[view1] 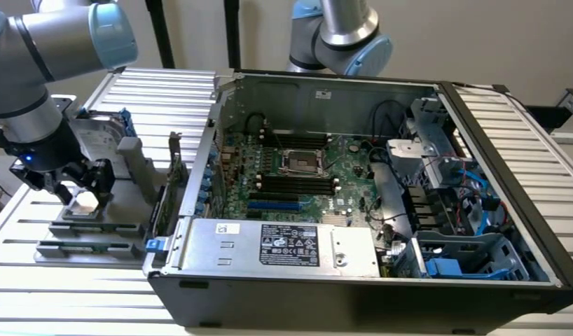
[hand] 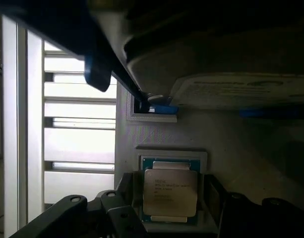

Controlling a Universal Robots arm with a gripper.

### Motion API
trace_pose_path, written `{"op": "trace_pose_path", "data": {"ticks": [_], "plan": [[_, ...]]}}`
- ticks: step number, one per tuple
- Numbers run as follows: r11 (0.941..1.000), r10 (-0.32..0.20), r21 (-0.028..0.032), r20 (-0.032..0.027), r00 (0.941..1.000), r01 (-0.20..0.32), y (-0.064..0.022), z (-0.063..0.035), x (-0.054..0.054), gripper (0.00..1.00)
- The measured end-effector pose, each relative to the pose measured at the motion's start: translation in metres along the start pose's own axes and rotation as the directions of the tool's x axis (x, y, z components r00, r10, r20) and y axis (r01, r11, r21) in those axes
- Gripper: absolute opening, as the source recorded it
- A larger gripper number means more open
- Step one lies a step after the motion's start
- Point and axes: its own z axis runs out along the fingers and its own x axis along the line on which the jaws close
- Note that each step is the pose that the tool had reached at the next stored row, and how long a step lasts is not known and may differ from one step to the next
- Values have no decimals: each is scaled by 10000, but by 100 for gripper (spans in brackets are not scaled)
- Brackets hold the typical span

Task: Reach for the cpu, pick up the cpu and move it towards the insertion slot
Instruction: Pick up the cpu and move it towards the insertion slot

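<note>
Surface (view1: pixel 43 301) is showing as white metal slats with gaps running between them, and it's carrying pretty much everything. An open black computer case (view1: pixel 361 301) is lying on its side toward the exterior view's right, and a grey holder (view1: pixel 90 227) is sitting just beside it on the exterior view's left. Room-wise, a plain pale wall (view1: pixel 492 42) is standing behind it all with a couple of dark posts (view1: pixel 160 35) running up in front, and a second robot arm (view1: pixel 338 35) is poking in behind the case.

The end effector (view1: pixel 78 187) is hanging low over the grey holder with its fingers (hand: pixel 109 213) spread apart, straddling the cpu (hand: pixel 170 192). In the wrist view a gap is showing on each side of the chip, so it isn't gripping anything. The cpu is lying flat in its square pocket in the holder, metal lid facing up. A silver hard drive (hand: pixel 241 89) with blue rails is standing near it on the same holder. The insertion slot (view1: pixel 302 162) is sitting inside the case on the green motherboard (view1: pixel 352 157), well apart from the cpu, with long black memory slots (view1: pixel 296 183) lying beside it.
</note>
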Motion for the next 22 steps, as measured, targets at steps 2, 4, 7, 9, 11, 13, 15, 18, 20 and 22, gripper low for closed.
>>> {"op": "trace_pose_path", "data": {"ticks": [2,4,7,9,11,13,15,18,20,22], "plan": [[10000,-4,-5,-1,10000,4,0,0,0,65],[10000,-8,-10,0,10000,8,0,1,-1,65],[10000,-12,-17,2,10000,12,0,1,-5,58],[10000,-12,-22,1,10000,12,0,-7,-6,56],[10000,-11,-24,1,10000,11,1,-48,-6,55],[10000,-12,-25,0,10000,12,3,-123,-6,55],[10000,-11,-27,1,10000,11,5,-213,-6,55],[10000,-12,-27,1,10000,12,8,-348,-7,55],[10000,-12,-27,0,10000,12,10,-442,-9,55],[10000,-12,-27,0,10000,12,12,-530,-14,55]]}}
